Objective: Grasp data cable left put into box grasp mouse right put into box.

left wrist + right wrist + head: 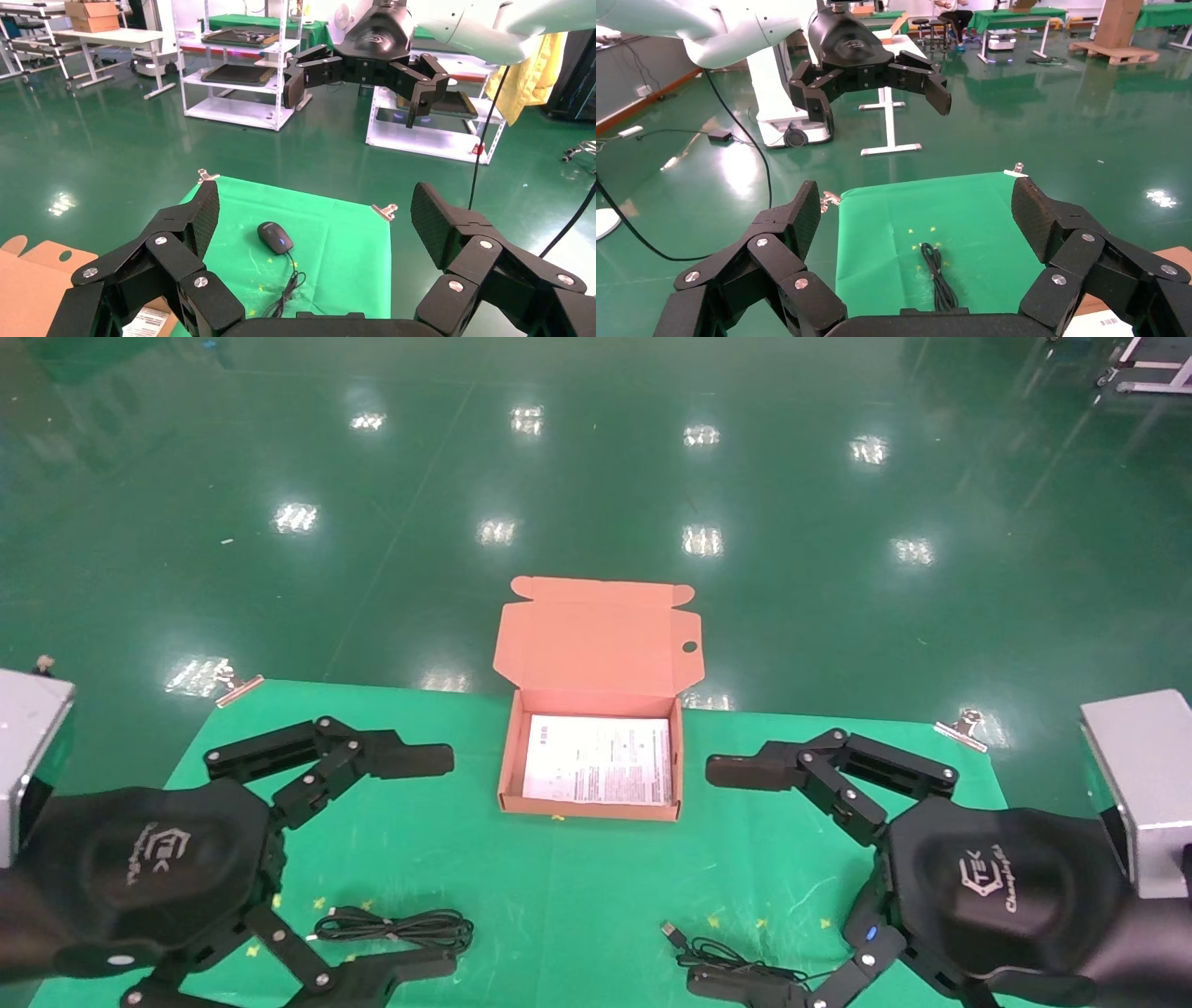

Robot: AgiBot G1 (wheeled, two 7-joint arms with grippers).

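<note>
While both arms hung above the green table cloth [577, 896], nothing had yet been picked up. The left gripper [424, 859] stood over the near left part of the cloth with its fingers spread wide and empty, and the data cable [396, 927] lay flat on the cloth between those fingers, wound as a long oval bundle. The right gripper [717, 873] mirrored it on the near right, fingers likewise wide apart and holding nothing. The mouse [274, 236] showed plainly only in the left wrist view, a small black oval on the cloth below the right gripper; in the head view the gripper hid its body and only its cord [717, 952] with the USB plug trailed out toward the middle.

The likeliest trouble, as I judged it, lay in the cable — a thin, loose bundle lying flat gives the fingers little to close on, so a descent stopped too high could catch only a strand or two and let the coil sag open. The mouse carried its own risk: its trailing cord could drag behind a lift and hang over the wall of the box [507, 756] rather than drop inside.

That box sat at the middle far edge of the cloth, well apart from both grippers, its hinged lid standing open. Inside lay only a white printed sheet [599, 759] — neither the cable nor the mouse.
</note>
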